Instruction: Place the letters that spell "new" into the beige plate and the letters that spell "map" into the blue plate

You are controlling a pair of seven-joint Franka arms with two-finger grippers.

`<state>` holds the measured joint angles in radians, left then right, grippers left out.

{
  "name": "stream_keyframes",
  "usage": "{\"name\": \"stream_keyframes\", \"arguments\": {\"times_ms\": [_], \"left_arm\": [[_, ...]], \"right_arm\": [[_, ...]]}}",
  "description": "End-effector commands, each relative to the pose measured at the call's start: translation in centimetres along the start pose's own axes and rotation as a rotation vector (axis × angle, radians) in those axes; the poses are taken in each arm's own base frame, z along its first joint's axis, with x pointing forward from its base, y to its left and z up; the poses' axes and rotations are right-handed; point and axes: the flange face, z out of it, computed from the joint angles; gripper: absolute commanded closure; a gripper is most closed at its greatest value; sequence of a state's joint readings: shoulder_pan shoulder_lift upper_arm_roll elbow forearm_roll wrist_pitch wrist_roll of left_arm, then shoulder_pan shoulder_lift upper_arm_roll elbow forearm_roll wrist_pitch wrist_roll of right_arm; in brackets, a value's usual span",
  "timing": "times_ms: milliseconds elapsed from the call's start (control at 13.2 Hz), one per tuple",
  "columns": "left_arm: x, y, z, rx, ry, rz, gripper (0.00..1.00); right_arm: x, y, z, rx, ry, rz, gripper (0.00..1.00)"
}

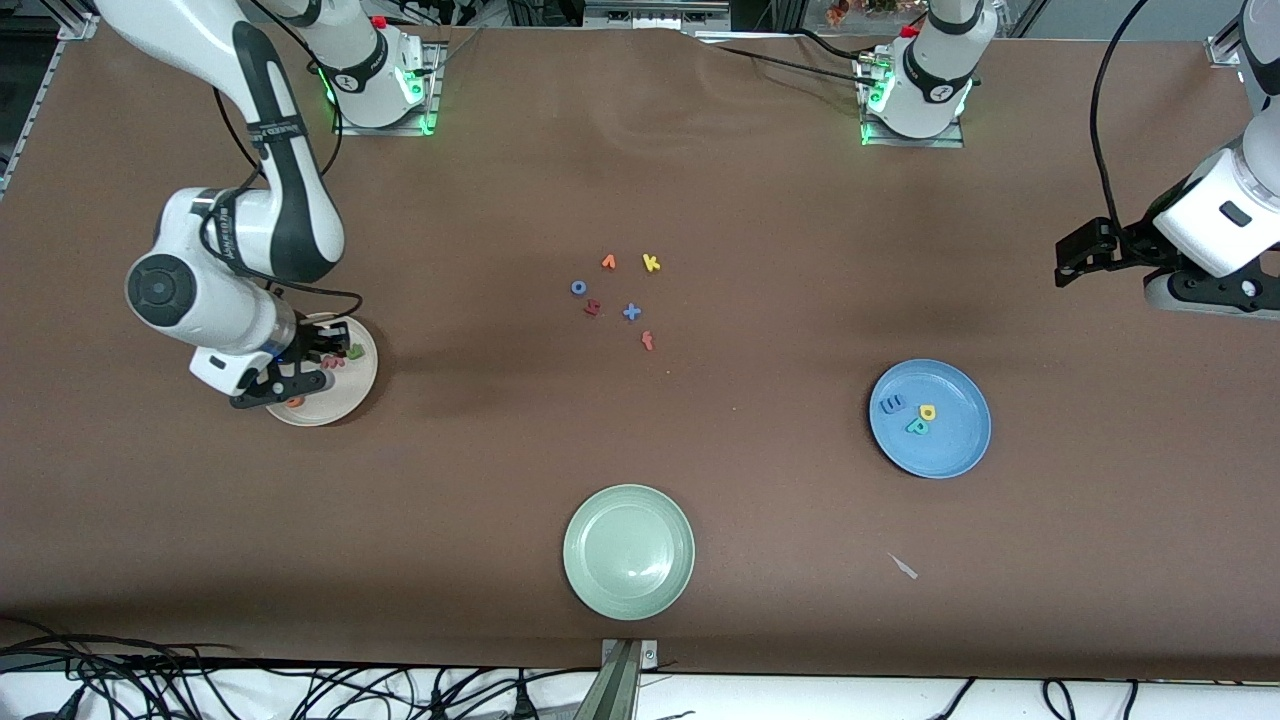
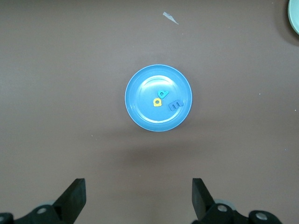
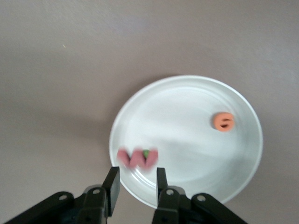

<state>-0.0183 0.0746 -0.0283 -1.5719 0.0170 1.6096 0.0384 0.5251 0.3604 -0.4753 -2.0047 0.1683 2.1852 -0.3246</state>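
Note:
The beige plate (image 1: 345,395) lies toward the right arm's end of the table. On it are the orange e (image 1: 295,402), the green n (image 1: 355,351) and the pink-red w (image 1: 333,362). My right gripper (image 3: 136,175) hovers low over the plate's rim, open, with nothing between its fingers. In the right wrist view the w (image 3: 138,158) is blurred just past the fingertips and hides most of the n (image 3: 145,152). The e (image 3: 223,122) lies apart from them. The blue plate (image 2: 140,93) holds the blue m (image 2: 175,105), yellow a (image 2: 158,101) and teal p (image 2: 163,94). My left gripper (image 2: 138,186) waits high up, wide open.
A pale green plate (image 1: 628,550) sits near the front edge. Mid-table lie loose letters: a yellow k (image 1: 651,263), an orange letter (image 1: 608,262), a blue o (image 1: 578,288), a dark red letter (image 1: 592,308), a blue x (image 1: 631,312) and a red-orange f (image 1: 648,340). A white scrap (image 1: 905,567) lies nearer the camera than the blue plate.

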Motion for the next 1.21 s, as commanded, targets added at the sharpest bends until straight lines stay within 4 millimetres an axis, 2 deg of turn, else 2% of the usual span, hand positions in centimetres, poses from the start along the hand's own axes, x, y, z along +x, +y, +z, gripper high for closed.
{"name": "stream_keyframes", "arguments": {"times_ms": [0,76,152,303,455,531,682,834,1061,1137], "left_arm": [[0.5,-0.8,0.1,0.012,-0.01,-0.017,0.0],[0.4,-1.5,0.0,0.012,-0.008,-0.029,0.0],[0.4,-2.0,0.0,0.011,-0.007,-0.039,0.0],[0.3,-3.2,0.2,0.012,-0.011,-0.055,0.0],[0.6,-4.5,0.8,0.008,-0.018,-0.078,0.0],[0.6,-4.8,0.9,0.008,-0.02,-0.083,0.0],[0.6,-5.4,1.2,0.006,-0.023,-0.092,0.0],[1.7,-5.7,2.6,0.0,-0.029,-0.101,0.0],[1.9,-5.4,1.8,-0.007,-0.012,-0.097,0.0],[2.1,-4.7,1.8,-0.009,-0.011,-0.085,0.0]], "right_arm": [[-2.3,1.6,-1.6,0.024,-0.012,-0.013,0.1],[-2.4,2.2,-2.4,0.03,-0.014,-0.003,0.0],[-2.1,2.3,-3.7,0.033,-0.013,-0.003,0.0],[-0.5,2.1,-8.4,0.039,-0.005,-0.006,0.0],[0.9,1.8,-14.1,0.035,0.01,-0.022,0.0],[1.4,1.7,-16.9,0.029,0.036,-0.029,0.0],[1.4,2.0,-21.1,0.02,0.07,-0.031,0.0],[1.1,1.9,-23.3,0.026,0.072,-0.034,0.0],[0.6,2.0,-25.7,0.03,0.086,-0.034,0.0],[0.4,1.8,-26.9,0.029,0.09,-0.038,0.0]]}}
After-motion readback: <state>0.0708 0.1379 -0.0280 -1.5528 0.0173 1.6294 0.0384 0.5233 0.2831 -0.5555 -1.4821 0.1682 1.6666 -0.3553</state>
